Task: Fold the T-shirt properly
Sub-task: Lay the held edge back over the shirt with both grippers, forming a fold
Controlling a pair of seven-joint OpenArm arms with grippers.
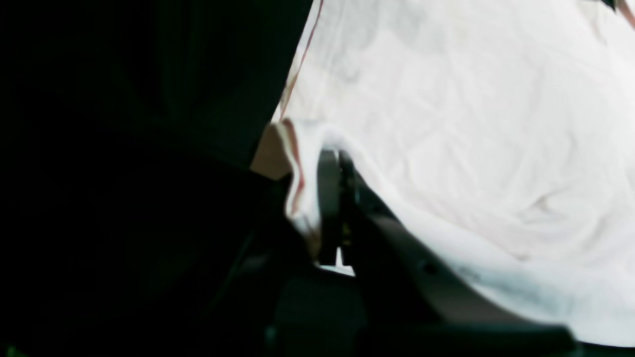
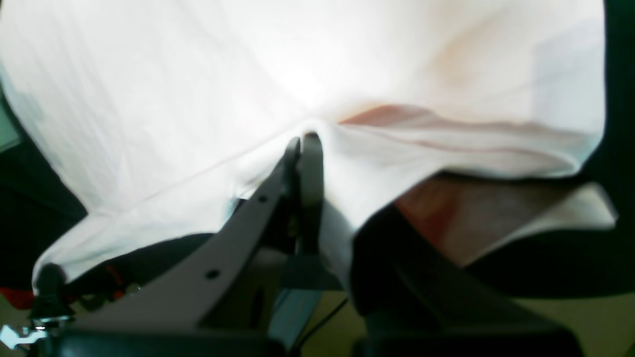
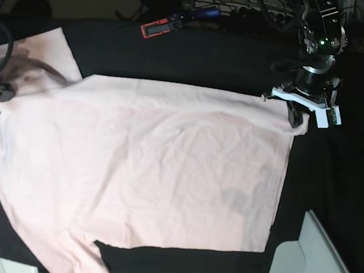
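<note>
**Both arms pinching the shirt, held edge already lifted**

So, the T-shirt [image 3: 146, 172] lies spread across the black table cloth [image 3: 210, 55], plain side up, taking up most of the base view. The left gripper [image 3: 299, 116] sits at the far right corner of the shirt, and in its wrist view the jaws are clamped together with a bit of the fabric edge bunched between them. The right gripper [image 2: 302, 141] is shut on cloth too; its wrist view shows the 2 fingers pressed tight with a ridge of fabric pulled up at the tips.

My read: this is the lift-and-carry stage of a fold, both edges pinched and nothing turned over yet. The next move probably calls for setting both corners down evenly and letting go of the cloth.

Hard to make out:
- The right gripper is barely in the base view, only bits of that arm at the far left edge, so which part of the shirt it holds is unclear.
- Both wrist views are blurry and blown out.
- The near left of the shirt runs off frame.
- A small red and black thing [image 3: 158, 26] lies on the far side; no idea what.
</note>
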